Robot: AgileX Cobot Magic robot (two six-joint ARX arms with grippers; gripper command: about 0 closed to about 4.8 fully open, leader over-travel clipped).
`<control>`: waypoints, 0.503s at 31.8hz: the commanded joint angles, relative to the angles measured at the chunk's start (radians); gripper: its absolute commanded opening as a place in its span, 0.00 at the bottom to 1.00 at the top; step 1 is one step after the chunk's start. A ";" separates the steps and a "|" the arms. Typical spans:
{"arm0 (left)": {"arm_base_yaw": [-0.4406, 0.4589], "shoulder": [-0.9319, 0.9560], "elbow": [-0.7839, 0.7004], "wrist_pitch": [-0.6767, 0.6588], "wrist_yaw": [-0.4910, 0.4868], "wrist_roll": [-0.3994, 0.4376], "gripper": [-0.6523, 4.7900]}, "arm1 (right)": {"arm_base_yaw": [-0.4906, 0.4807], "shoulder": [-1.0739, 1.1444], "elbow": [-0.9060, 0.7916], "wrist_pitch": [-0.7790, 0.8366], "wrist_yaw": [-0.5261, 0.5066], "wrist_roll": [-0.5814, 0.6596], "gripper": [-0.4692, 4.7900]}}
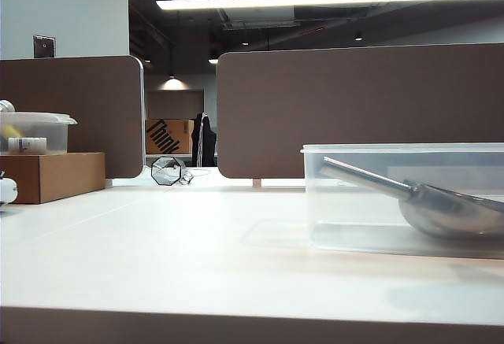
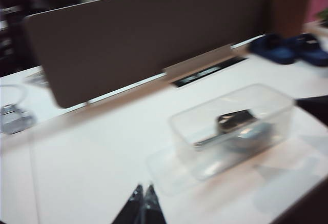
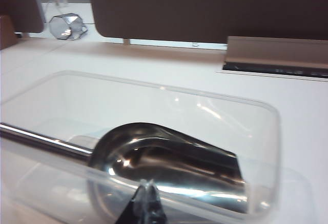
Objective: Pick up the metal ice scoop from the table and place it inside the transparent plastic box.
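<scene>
The scoop point(image 1: 441, 206) is seen lying inside the box point(image 1: 354, 202), bowl down on the floor of the box and handle raised toward the rim on the side nearer the middle of the worktop point(image 1: 157, 257); the placing is judged done, and the step in hand is taken to be the clearing of the arms. The left gripper point(image 2: 143, 198) is held above the bare worktop, well apart from the box, its fingers point(image 2: 134, 203) nearly closed with nothing seen between them. The right gripper point(image 3: 146, 196) is held just short of the near wall of the box, with its fingers point(image 3: 152, 203) closed and empty. Neither arm is seen in the exterior view. To finish well, the right gripper should be lifted straight up before any sideways travel, so that the rim and the raised handle are not caught and the light box is not dragged across the worktop. The left arm should be swung wide of the box, since the left wrist view is blurred and clearance cannot be judged finely.
</scene>
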 commanded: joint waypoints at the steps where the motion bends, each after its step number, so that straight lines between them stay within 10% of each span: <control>1: 0.010 0.015 -0.011 -0.038 0.050 -0.095 0.11 | -0.053 0.001 0.001 0.014 -0.001 0.000 0.09; 16: 0.008 0.017 -0.075 -0.052 0.084 -0.135 0.11 | -0.126 0.001 0.001 0.014 -0.005 0.000 0.09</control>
